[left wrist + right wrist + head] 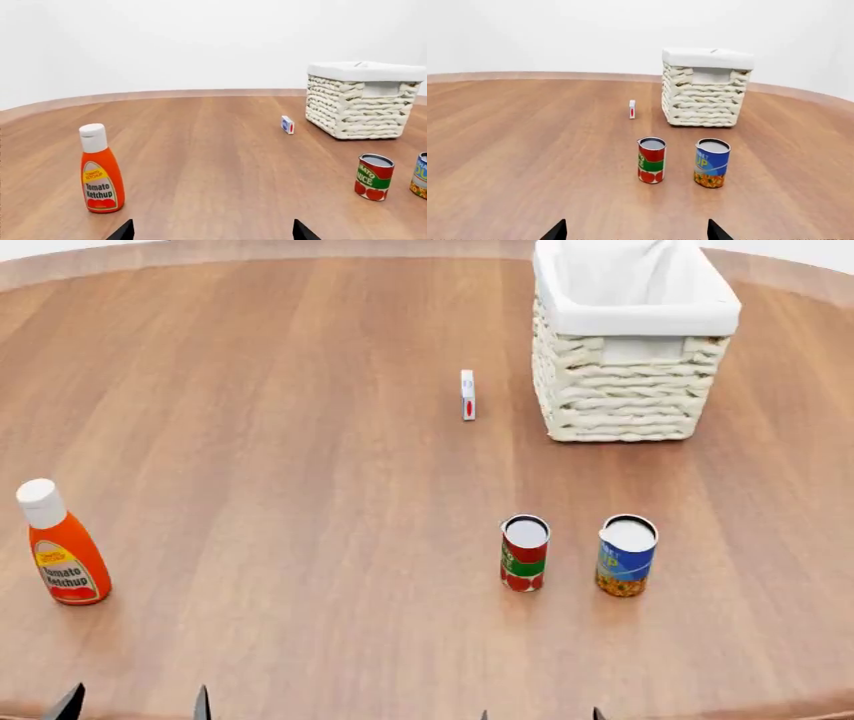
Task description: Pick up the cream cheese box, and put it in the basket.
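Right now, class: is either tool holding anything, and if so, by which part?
Nothing is held. Both tools are open, and the cream cheese box stands on the table beside the basket, untouched.

I see a wood-grain tabletop point(267, 440) with a curved far edge, a plain white wall point(167, 40) behind, even light.

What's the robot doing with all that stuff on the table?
Nothing is being held yet. Both tools, left and right, sit open at the near edge of the wooden table. The cream cheese box stands on its edge beside the basket, not touching it and not yet inside. Two cans, red-and-green and blue-and-yellow, stand nearer the robot, with a ketchup bottle off on its left.
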